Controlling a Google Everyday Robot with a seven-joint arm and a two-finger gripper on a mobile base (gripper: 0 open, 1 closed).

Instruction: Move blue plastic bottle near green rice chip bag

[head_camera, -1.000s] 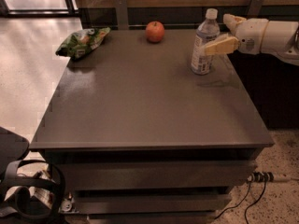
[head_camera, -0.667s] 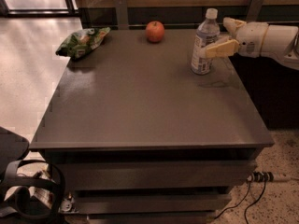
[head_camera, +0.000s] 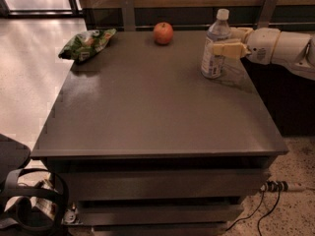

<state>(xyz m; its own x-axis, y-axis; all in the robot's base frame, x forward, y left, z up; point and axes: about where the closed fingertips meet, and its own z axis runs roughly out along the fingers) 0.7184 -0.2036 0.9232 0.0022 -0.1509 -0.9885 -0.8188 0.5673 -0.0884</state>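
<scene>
Dark grey square tabletop (head_camera: 147,107) carries three items, w/ the robot's white arm (head_camera: 285,45) reaching in from the right so its gripper (head_camera: 224,40) sits at the far right corner. Its beige fingers (head_camera: 229,48) are parted, one either side of the tall clear blue plastic bottle (head_camera: 211,63) w/ white cap, standing upright there. Wrinkly green rice chip bag (head_camera: 86,43) lies well apart at far left corner; round red-orange apple (head_camera: 163,33) btwn the two.
</scene>
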